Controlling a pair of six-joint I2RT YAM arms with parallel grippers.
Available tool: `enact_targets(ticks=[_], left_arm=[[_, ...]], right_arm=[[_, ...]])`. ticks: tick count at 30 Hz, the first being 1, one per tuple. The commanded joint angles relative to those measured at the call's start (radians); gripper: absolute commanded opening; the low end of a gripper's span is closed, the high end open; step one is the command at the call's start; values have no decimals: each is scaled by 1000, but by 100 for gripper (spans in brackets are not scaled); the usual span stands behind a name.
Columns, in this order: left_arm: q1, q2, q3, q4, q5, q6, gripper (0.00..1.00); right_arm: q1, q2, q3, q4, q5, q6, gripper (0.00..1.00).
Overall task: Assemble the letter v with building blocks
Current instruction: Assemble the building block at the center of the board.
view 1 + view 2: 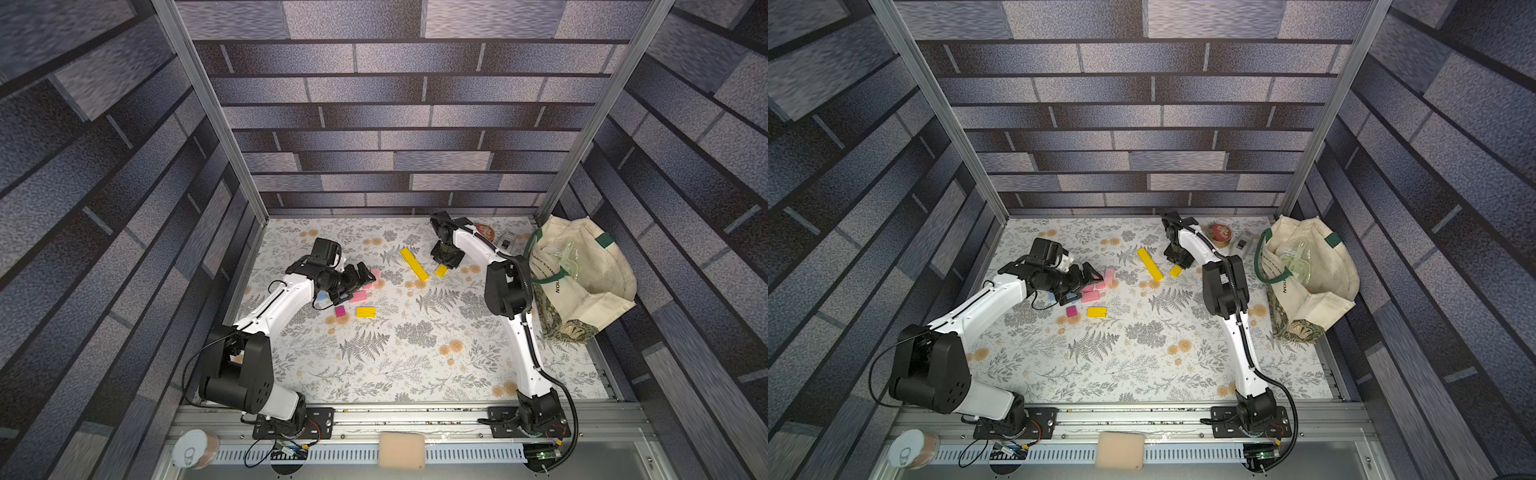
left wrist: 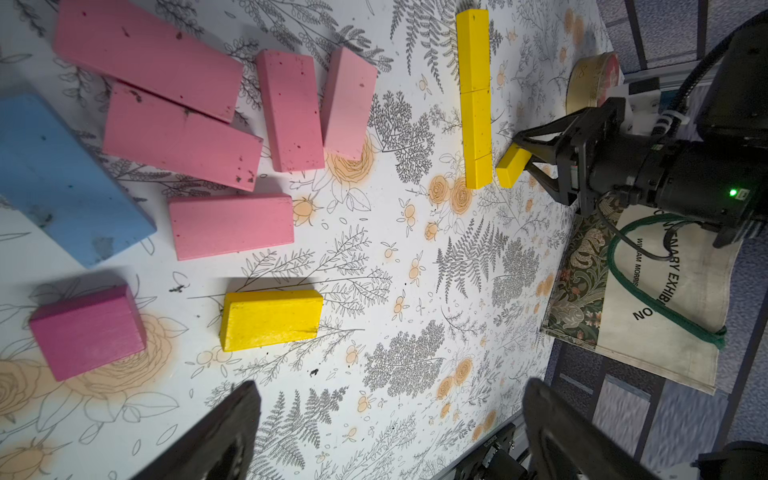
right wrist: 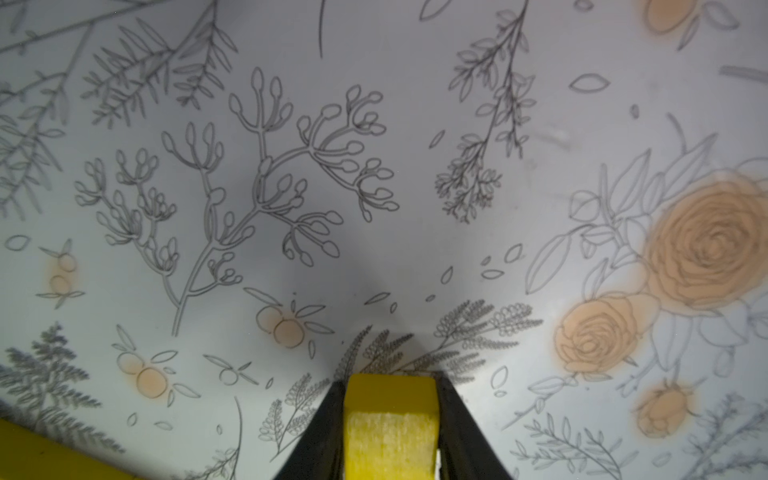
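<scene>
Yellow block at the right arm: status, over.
Left gripper open, over pink blocks. Right gripper shut on short yellow block, at end of yellow row. Nothing blocking.

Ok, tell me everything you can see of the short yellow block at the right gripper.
The short yellow block is a small matte rectangular brick with a paler, rougher end face. The right gripper is shut on it, black fingers flat against two opposite sides. It sits angled beside one end of the long yellow row, a narrow gap between them. Whether it rests on the floral table or is lifted cannot be told.
</scene>
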Motion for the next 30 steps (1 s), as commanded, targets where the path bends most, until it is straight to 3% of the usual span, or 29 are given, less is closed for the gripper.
enact_targets(ticks=[1, 13, 30], left_arm=[[-8, -14, 28, -20, 7, 22, 100], [-14, -18, 28, -19, 12, 22, 100], [-26, -35, 28, -24, 13, 27, 100]], right_arm=[[3, -25, -30, 5, -23, 69, 32], [33, -70, -100, 3, -1, 229, 28], [56, -19, -5, -98, 3, 439, 28]])
